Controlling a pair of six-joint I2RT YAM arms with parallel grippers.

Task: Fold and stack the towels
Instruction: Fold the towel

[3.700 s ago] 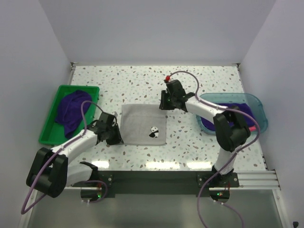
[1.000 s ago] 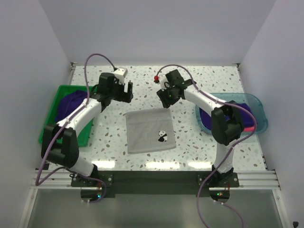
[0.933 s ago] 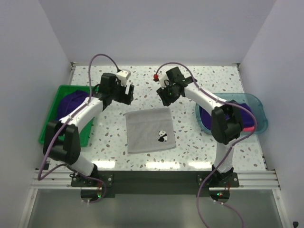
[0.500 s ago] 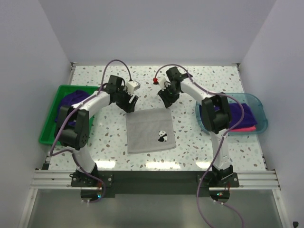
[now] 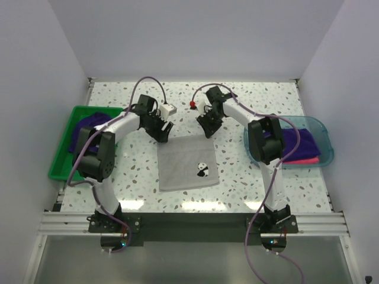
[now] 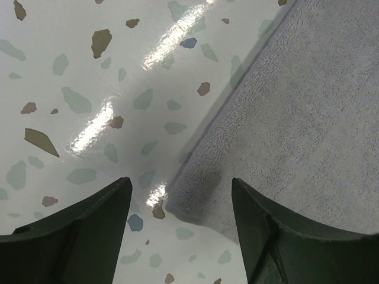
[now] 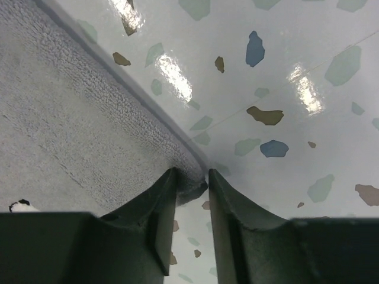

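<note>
A pale grey towel (image 5: 186, 163) with a small panda patch lies flat in the middle of the table. My left gripper (image 5: 161, 135) is low over its far left corner. In the left wrist view that gripper (image 6: 180, 195) is open, its fingers straddling the towel's (image 6: 308, 106) corner. My right gripper (image 5: 207, 131) is at the far right corner. In the right wrist view its jaws (image 7: 190, 174) stand narrow, with the corner of the towel (image 7: 71, 118) between them, not yet pinched. Dark purple towels (image 5: 83, 127) lie in the green bin. Purple (image 5: 299, 141) and pink (image 5: 305, 158) towels lie in the teal tray.
The green bin (image 5: 59, 160) stands at the left edge of the speckled table and the translucent teal tray (image 5: 324, 142) at the right edge. White walls close in the table at the back and on both sides.
The left arm has moved to above the grey towel's far left corner, and the right arm has come down onto its far right corner. The right jaws are closing on their corner. The left jaws have opened wide.
</note>
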